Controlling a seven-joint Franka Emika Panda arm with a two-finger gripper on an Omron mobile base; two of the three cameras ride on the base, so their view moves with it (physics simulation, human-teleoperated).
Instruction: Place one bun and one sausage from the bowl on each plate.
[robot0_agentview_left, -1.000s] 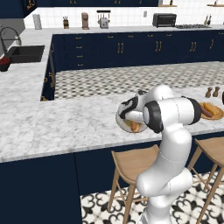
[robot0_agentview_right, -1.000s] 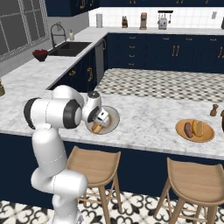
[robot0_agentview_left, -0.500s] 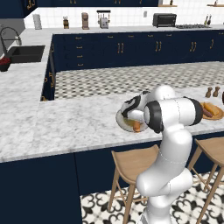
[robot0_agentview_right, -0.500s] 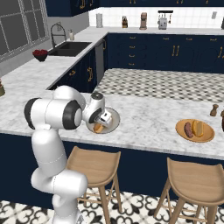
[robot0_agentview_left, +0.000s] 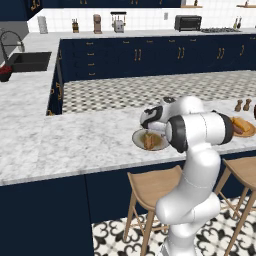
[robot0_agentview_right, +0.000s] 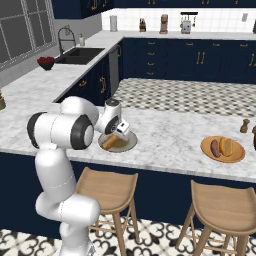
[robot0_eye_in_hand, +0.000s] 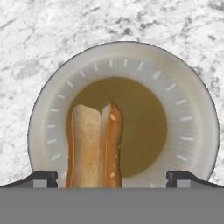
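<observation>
While the claw (robot0_eye_in_hand: 112, 177) hangs just above the grey plate (robot0_eye_in_hand: 192, 109), its two tips stand wide apart at either side of the hand view and grip nothing. A bun (robot0_eye_in_hand: 89, 146) lies on the plate's brownish centre, split lengthwise, pale on one half and browner on the other. From the base views the plate (robot0_agentview_right: 129, 145) sits on the marble worktop (robot0_agentview_right: 170, 135) near its front edge, right under the hand. Well apart along the same worktop lies the orange plate (robot0_agentview_right: 235, 156), carrying a sausage (robot0_agentview_right: 215, 148) and a bun (robot0_agentview_right: 226, 146) side by side. Two stools (robot0_agentview_right: 107, 187) stand below the worktop.
</observation>
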